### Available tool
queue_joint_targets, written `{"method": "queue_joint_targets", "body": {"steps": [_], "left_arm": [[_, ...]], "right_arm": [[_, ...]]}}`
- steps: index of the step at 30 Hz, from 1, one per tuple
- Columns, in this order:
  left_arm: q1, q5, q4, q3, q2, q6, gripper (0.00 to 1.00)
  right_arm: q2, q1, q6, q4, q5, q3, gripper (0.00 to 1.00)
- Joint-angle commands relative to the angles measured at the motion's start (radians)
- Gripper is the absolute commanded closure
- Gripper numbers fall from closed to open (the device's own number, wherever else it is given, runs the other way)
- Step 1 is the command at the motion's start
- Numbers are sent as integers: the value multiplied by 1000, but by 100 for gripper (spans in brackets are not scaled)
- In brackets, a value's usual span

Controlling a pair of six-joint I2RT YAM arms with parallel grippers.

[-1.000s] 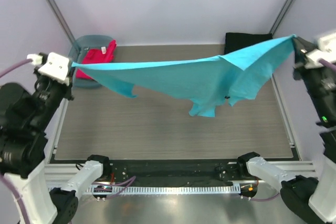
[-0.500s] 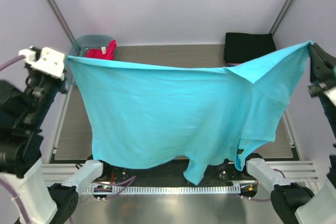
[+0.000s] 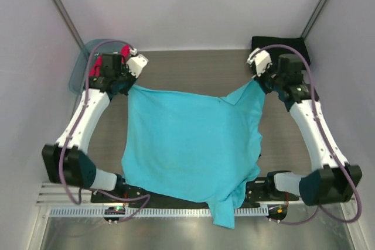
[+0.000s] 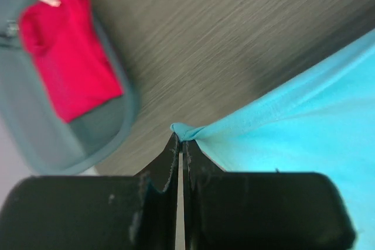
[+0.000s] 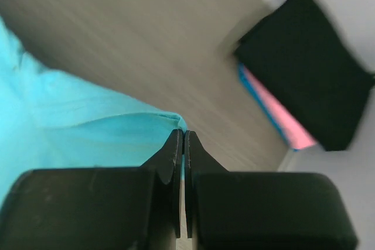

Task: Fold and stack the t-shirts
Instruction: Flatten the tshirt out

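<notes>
above the desk [image 3: 193,68] the turquoise t-shirt [image 3: 187,144] is held up long axis 12 to 6, near end hanging off the 6 edge. my left fingers [image 4: 170,159] and right fingers [image 5: 171,153] are pinched tight on its far corners at 10 and 2, so the cloth trails toward 6 from both

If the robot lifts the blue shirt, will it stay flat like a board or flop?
Probably flop: the shirt dips and creases between its two pinched corners. Likely light, since the left fingers hold a corner by a tiny pinch. Pushed, it would probably bunch, like the fold near its right corner.
</notes>
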Motion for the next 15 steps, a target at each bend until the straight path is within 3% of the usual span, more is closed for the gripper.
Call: {"method": "queue_joint_targets", "body": {"steps": [1,4,8,15], "left_arm": [[2,46,172,44,181,6,100],[2,57,166,156,418,-30,100],[0,28,138,414,664,-56,100],[-8,-79,146,697,920,-20,100]], "right_arm": [[102,9,-61,209,5,-74,99],[322,12,-47,294,67,-39,99],[562,10,-21,386,143,91,99],[986,9,55,367,230,575,99]]}}
